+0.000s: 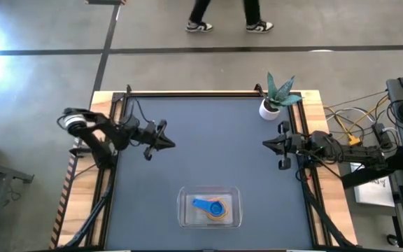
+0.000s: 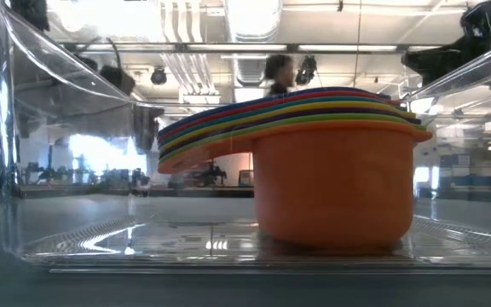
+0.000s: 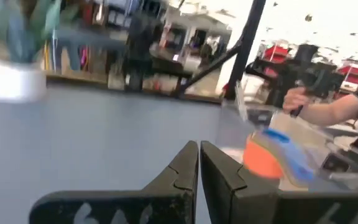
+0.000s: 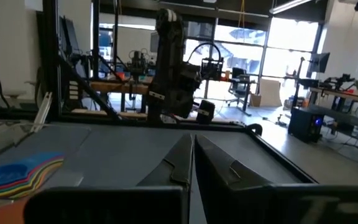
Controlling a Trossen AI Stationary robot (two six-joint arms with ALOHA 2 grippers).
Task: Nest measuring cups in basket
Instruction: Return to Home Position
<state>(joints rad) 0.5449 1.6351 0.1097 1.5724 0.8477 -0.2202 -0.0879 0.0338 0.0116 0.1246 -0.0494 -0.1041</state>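
Grey table (image 1: 208, 161): left gripper (image 1: 173, 145) and right gripper (image 1: 264, 143), both closed and empty, should retract smoothly, basket (image 1: 182, 210) well apart.

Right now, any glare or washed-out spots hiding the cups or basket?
High view: glare on the floor at top left, off the table; basket and cups read fine. Low view: ceiling lights reflect in the basket's clear wall, cups unobscured. Left wrist view: far room washes out white beyond the left gripper. Right wrist view: bright windows beyond the right gripper, cups visible.
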